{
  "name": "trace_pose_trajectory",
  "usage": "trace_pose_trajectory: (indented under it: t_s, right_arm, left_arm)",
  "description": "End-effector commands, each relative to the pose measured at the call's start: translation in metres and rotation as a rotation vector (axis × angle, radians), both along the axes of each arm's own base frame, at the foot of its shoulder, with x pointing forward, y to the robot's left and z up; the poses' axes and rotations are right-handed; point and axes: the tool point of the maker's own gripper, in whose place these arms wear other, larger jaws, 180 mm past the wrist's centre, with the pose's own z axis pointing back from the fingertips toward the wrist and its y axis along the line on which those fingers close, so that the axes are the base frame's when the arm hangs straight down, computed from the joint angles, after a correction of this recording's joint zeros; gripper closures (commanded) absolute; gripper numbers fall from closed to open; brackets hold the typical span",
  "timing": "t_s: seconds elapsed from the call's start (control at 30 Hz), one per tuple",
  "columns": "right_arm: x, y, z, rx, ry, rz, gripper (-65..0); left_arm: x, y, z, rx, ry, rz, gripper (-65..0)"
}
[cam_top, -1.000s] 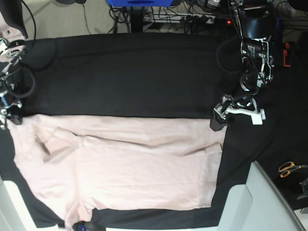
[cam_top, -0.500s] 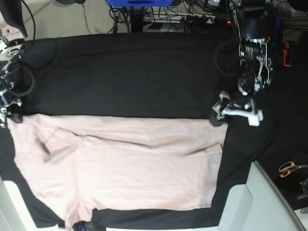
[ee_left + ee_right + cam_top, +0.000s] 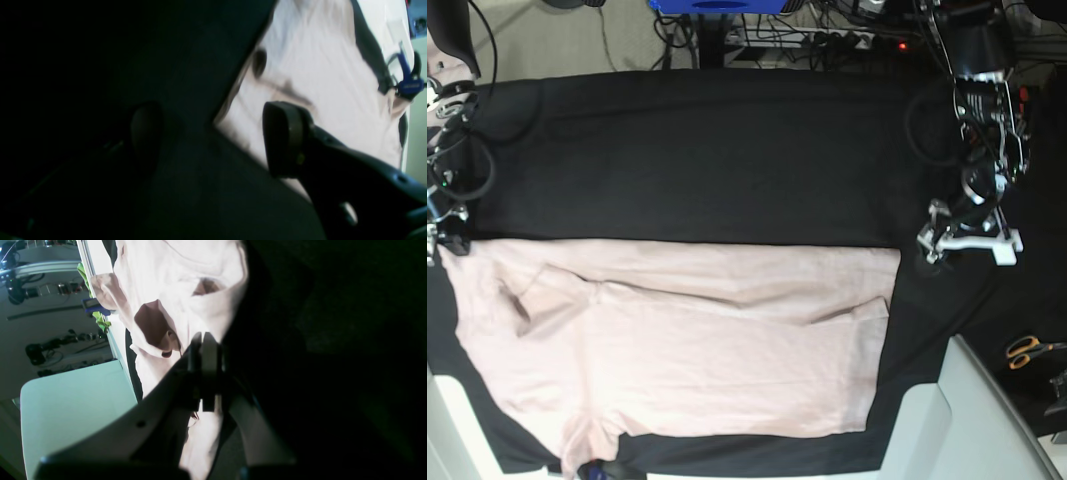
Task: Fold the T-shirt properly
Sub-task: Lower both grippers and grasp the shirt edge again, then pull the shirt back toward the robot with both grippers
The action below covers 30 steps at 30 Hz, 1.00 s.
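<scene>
Lying flat on the black-covered counter (image 3: 707,150), the pink T-shirt (image 3: 687,340) spreads wide. The left hand (image 3: 962,245) gapes empty beside its corner. The right hand (image 3: 203,340) is pinched closed at the shirt's edge; whether it grips fabric is unclear.

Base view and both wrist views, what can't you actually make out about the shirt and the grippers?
- Pale pink thin-fabric T-shirt: lower-left hem, base view, cut off by the picture's edge.
- Right gripper: whether it pinches fabric, right wrist view, fingers hide the contact.
- Left gripper: left finger, left wrist view, lost against the black table cover.
</scene>
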Motion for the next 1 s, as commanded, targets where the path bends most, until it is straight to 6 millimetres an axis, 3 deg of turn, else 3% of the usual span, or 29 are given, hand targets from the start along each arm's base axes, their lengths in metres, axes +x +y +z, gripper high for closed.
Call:
trace_pose_trajectory:
  t_s: [0.0,0.27,0.53,0.97]
  right_arm:
    - [0.009,-0.017,0.017,-0.038,-0.044,-0.014,-0.6]
    - [0.009,-0.017,0.017,-0.038,-0.044,-0.014,-0.6]
    - [0.008,-0.018,0.017,-0.039,-0.042,-0.014,-0.6]
    - [0.003,-0.018,0.013,-0.038,-0.032,-0.016,-0.6]
  left_arm:
    - [0.016,-0.002,0.012,0.009,-0.040,-0.016,-44.3]
    - [0.037,-0.021,-0.015,0.045,0.052,-0.086,-44.3]
    - [0.026,-0.035,-0.042,-0.010,0.118,-0.080,-44.3]
    - [0.040,-0.068,-0.041,-0.067,0.099,-0.100,-43.4]
